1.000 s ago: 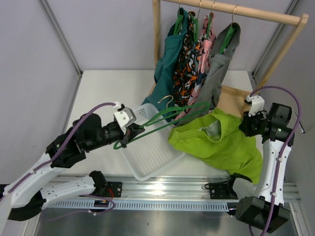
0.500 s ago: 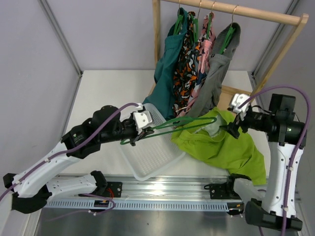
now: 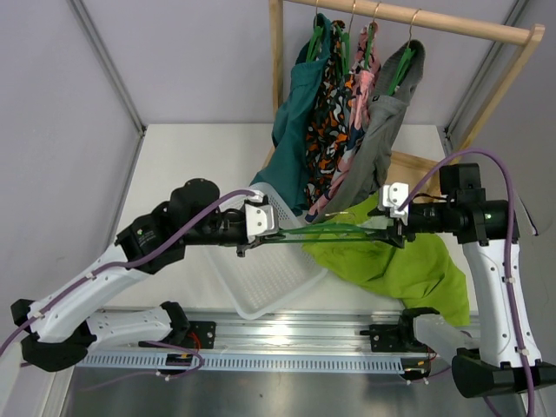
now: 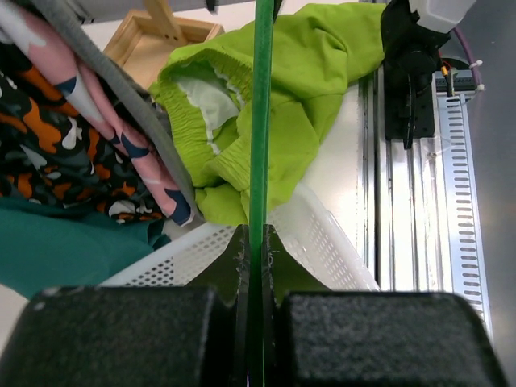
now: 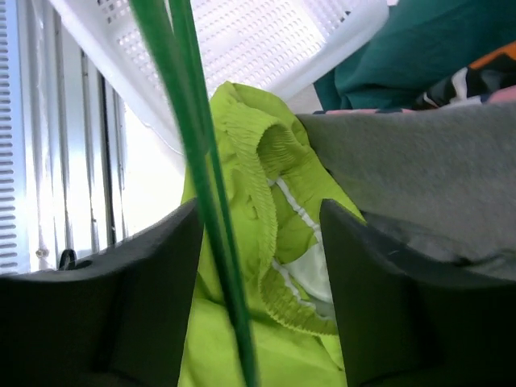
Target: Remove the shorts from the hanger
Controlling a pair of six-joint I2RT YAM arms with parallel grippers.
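1. The white tabletop (image 3: 191, 165) bears the shorts (image 3: 408, 265), heaped at its right under the hanger (image 4: 258, 121). I cannot tell whether the waistband is hooked on it; if so, lifting would drag them.
2. The left gripper (image 4: 256, 242) is clamped on the hanger. The right gripper (image 3: 389, 231) stands apart around it, so that end may swing.
3. Behind, the hung clothes (image 3: 339, 113) could snag it.

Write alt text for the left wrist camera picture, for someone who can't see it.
The left claw clamps a thin green hanger that runs straight up the middle of the frame. Behind it, lime green shorts lie crumpled beside a white basket, with patterned hanging clothes at left.
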